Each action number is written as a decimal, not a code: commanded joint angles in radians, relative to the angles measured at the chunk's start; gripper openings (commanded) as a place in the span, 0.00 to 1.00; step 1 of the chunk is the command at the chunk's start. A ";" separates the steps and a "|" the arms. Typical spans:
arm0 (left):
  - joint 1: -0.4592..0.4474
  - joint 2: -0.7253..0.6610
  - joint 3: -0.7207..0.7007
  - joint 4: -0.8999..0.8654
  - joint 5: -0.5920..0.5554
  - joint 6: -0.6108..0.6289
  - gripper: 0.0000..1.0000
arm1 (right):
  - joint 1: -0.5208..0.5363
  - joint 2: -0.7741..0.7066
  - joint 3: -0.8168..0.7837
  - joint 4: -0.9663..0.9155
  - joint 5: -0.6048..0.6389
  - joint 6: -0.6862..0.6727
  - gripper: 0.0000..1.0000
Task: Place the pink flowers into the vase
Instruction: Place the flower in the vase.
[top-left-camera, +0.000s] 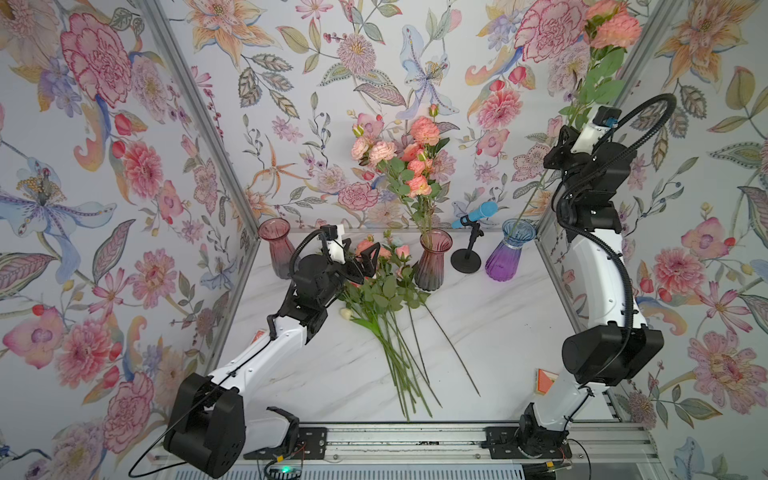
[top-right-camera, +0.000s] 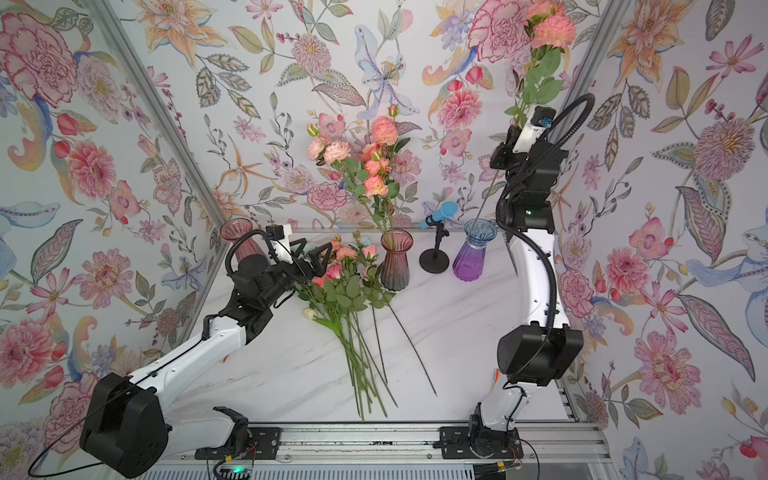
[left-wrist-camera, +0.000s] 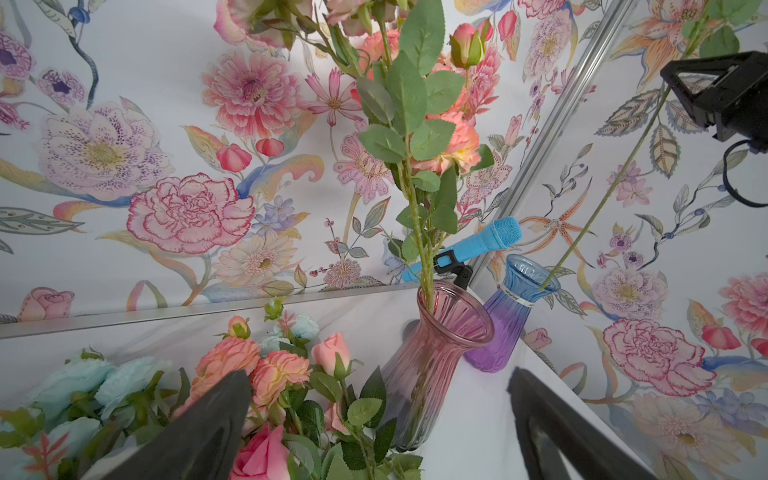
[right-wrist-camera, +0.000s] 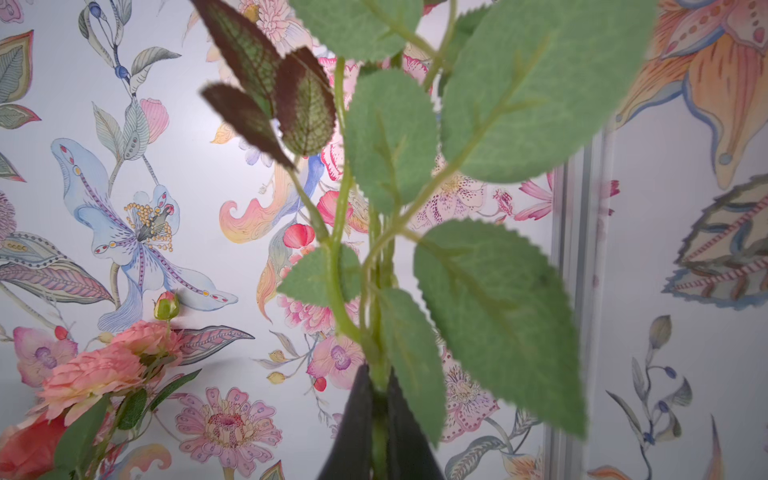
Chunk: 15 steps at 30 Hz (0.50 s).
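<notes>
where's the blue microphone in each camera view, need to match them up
Top view: blue microphone at the table's back, between the flower-filled pink vase and the blue-purple vase.
Top view: same spot, between the same vases.
Left wrist: behind the pink vase's stems.
Right wrist: not in it.
Shared landmark: the flower-filled pink vase, absent only from the right wrist view.

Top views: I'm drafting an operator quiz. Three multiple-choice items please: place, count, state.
1. The blue microphone stands: A) between the pink vase holding flowers and the blue-purple vase; B) left of every vase; C) on the loose flowers.
2. Vases on the table: A) two; B) three; C) five.
3. The right gripper is: A) open; B) shut on a pink flower stem; C) holding the microphone.
A: its stand sits between them. B: an empty pink vase stands back left too. B: jaws pinch the stem.
</notes>
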 joint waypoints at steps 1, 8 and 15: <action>-0.025 0.017 0.031 0.010 -0.030 0.088 1.00 | -0.003 -0.001 0.066 0.030 -0.017 -0.036 0.01; -0.039 0.042 0.035 0.055 -0.018 0.098 1.00 | -0.005 0.036 0.098 0.022 -0.016 -0.116 0.01; -0.053 0.033 0.034 0.070 -0.013 0.101 1.00 | -0.007 0.084 0.053 0.089 -0.062 -0.111 0.00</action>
